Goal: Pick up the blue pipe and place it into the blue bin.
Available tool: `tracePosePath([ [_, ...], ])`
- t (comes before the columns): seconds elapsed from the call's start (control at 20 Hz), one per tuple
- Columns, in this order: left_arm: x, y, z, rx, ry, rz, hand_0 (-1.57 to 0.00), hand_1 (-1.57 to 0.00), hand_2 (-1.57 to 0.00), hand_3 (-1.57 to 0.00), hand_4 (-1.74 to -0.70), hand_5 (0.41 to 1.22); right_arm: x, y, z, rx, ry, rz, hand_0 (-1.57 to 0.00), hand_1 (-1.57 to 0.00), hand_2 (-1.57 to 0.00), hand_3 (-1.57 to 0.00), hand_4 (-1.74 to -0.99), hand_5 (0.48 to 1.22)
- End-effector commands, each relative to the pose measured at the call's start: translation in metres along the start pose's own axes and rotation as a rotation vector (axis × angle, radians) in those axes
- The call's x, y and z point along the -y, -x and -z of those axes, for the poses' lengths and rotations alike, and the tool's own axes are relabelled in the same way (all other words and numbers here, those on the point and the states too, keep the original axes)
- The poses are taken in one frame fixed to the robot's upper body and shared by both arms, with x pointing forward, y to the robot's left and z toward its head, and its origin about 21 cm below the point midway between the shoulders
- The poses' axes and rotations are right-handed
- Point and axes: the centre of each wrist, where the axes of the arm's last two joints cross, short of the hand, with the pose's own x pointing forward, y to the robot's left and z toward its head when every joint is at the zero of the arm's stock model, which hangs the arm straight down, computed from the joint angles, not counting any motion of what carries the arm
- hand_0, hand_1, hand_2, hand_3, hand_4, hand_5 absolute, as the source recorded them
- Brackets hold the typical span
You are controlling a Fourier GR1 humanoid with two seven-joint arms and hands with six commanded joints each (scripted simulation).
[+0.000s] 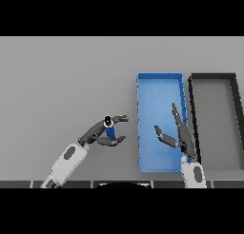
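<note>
grey table (57, 76) fills the view, plain and flat, and two bins are set side by side on its right half: the blue bin (141, 128) and, just beside it toward 3 o'clock, a dark grey bin (192, 114). neither is seen to hold anything.

the blue pipe (110, 131) is found at about 9 o'clock from the blue bin, near its left wall but not touching it. it appears short, with a dark end cap or opening at the top, and seems to be standing roughly upright or slightly tilted; which of the two cannot be told. the left hand (102, 133) is curled around it, fingers arching over at 12 o'clock and the thumb side closing from 6 o'clock, so the pipe is held or very nearly held; contact is not fully shown. whether the pipe is lifted off the table cannot be told.

the right hand (177, 135) is seen over the right part of the blue bin, fingers straight and spread, holding nothing.

the pipe is judged to be light and rigid, with a smooth round wall that could roll or slip in a loose grip. a hold around its middle, across the barrel, is judged safest, so that it is not tipped. a short carry toward 3 o'clock over the bin wall is what remains.
</note>
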Motion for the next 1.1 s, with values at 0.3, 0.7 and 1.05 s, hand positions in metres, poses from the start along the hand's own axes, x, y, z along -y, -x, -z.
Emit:
tracePosePath([
  [0.3,0.015,0.006,0.003,0.026,0.02,-0.006,-1.22,-1.28,-1.3,-1.22,-1.63,1.101,0.003,-0.003,0.001,0.005,-0.003,0.004,0.0,0.0,0.0,0.0,-1.195,0.603],
  [0.7,0.027,-0.03,0.012,0.215,-0.012,-0.011,-1.51,-1.52,-1.52,-1.45,-1.72,1.201,0.003,-0.001,0.0,0.01,-0.002,-0.006,0.0,0.0,0.0,0.0,-1.183,0.606],
  [1.05,0.034,-0.069,0.018,0.249,0.036,0.013,-1.56,-1.56,-1.56,-1.49,-1.74,1.217,0.009,0.0,0.002,0.023,0.008,-0.022,0.0,0.0,0.0,0.0,-1.141,0.603],
])
